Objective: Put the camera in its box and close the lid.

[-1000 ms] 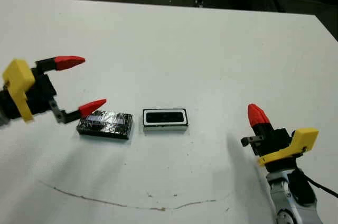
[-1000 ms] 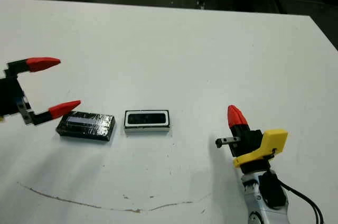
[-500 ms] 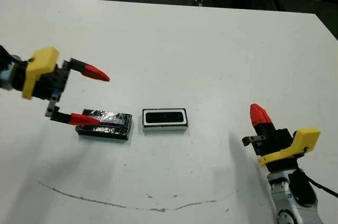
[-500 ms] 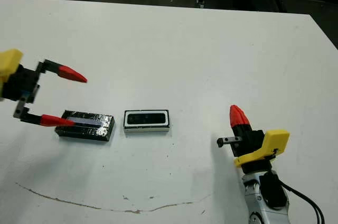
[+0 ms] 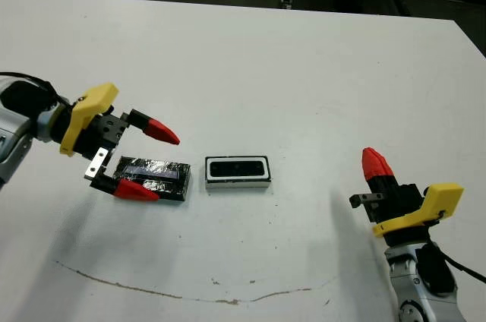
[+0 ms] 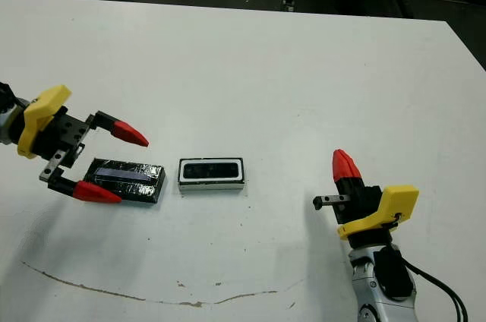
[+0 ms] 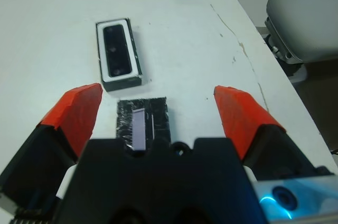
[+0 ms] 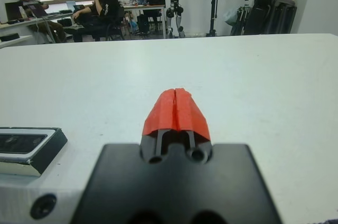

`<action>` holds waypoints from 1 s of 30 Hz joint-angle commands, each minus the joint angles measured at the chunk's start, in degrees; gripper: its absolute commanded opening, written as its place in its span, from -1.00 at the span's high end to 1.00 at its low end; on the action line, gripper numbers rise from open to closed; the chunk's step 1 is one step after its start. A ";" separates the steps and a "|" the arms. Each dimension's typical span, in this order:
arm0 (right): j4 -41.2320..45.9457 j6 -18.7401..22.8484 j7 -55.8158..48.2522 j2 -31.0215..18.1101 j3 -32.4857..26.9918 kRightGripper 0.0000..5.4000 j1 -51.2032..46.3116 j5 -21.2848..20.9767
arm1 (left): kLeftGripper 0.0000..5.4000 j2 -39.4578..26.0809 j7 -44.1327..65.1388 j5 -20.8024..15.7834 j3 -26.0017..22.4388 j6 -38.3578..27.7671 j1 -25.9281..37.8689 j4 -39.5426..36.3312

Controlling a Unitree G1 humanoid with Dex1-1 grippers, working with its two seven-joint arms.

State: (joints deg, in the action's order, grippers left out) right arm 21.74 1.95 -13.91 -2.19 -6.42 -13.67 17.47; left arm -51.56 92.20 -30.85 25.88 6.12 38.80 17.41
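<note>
While lid point(image 5: 150, 178) lies beside | box point(image 5: 238, 172) holds camera point(image 5: 237, 168)

The white table point(image 5: 304, 71) carries the lid point(image 5: 152, 178) just beside the box point(image 5: 238, 171).

Even, bright overhead light washes the white table point(image 5: 304, 71), with soft grey shadows under both arms. The wrapped lid point(image 5: 152, 178) catches small glints. In the wrist views, the near fingers point(image 7: 79, 113) look soft and oversized.
</note>
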 commanded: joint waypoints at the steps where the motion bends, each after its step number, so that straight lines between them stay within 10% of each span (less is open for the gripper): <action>1: 0.70 1.33 0.65 -0.82 -0.26 1.00 -0.10 0.41 | -1.00 -0.56 0.30 1.71 1.88 1.85 -0.07 0.71; 30: -0.18 0.65 -0.14 -1.31 -0.59 1.00 -0.02 0.81 | -1.00 7.13 0.30 12.12 -7.03 -7.73 -3.39 7.44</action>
State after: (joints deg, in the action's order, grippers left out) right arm 21.97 2.37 -14.00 -2.62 -6.47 -13.50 17.76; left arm -44.69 92.17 -19.27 19.19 -1.17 36.26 24.36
